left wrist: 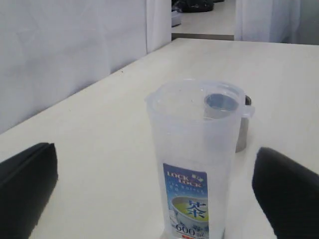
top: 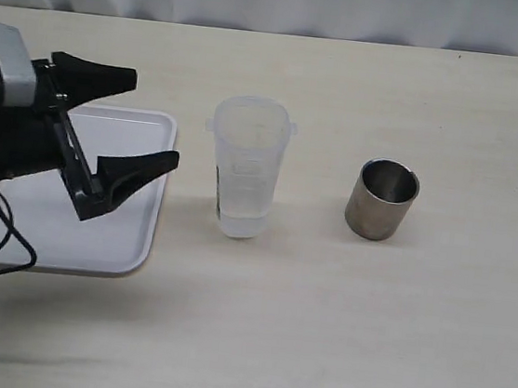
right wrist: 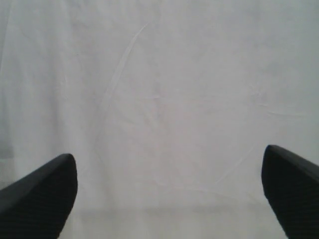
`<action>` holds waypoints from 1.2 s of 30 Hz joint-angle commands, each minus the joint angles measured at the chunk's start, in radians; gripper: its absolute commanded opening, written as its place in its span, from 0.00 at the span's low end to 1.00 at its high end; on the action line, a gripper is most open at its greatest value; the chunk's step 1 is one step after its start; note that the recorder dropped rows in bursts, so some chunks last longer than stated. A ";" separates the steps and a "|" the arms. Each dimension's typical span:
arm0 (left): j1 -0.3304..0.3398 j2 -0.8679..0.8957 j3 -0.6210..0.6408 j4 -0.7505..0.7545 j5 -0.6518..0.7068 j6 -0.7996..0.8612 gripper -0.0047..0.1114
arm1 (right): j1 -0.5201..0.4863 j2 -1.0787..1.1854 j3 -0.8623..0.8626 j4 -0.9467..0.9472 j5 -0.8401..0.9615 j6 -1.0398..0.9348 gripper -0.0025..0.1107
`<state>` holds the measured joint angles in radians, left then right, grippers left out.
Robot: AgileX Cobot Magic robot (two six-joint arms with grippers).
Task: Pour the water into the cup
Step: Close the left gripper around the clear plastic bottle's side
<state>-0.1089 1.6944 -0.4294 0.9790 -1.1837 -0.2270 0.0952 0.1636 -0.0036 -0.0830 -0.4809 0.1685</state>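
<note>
Pale table (top: 318, 332), left tool (top: 153, 118) gaping near beaker (top: 247, 169), cup (top: 382, 201) beyond it, right tool (right wrist: 168, 172) gaping

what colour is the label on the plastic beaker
The label is mostly blue with white lettering and a green patch; the left wrist view shows it best.

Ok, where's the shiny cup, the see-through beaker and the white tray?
cup (top: 379, 212): exterior view, steel side wall.
beaker (top: 248, 165): exterior view, middle of clear wall.
tray (top: 112, 248): exterior view, bare floor near its front.

A pale wood-grain table (top: 336, 343) stands before a creased white curtain (top: 281, 0) under soft, even light.
</note>
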 commanded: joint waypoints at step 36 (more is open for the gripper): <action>-0.180 0.516 -0.450 0.125 0.035 -0.017 0.94 | 0.000 0.006 0.004 -0.010 0.000 0.003 0.85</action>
<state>-0.2715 2.2083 -0.8633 1.1142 -1.1459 -0.2351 0.0952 0.1636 -0.0036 -0.0830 -0.4809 0.1685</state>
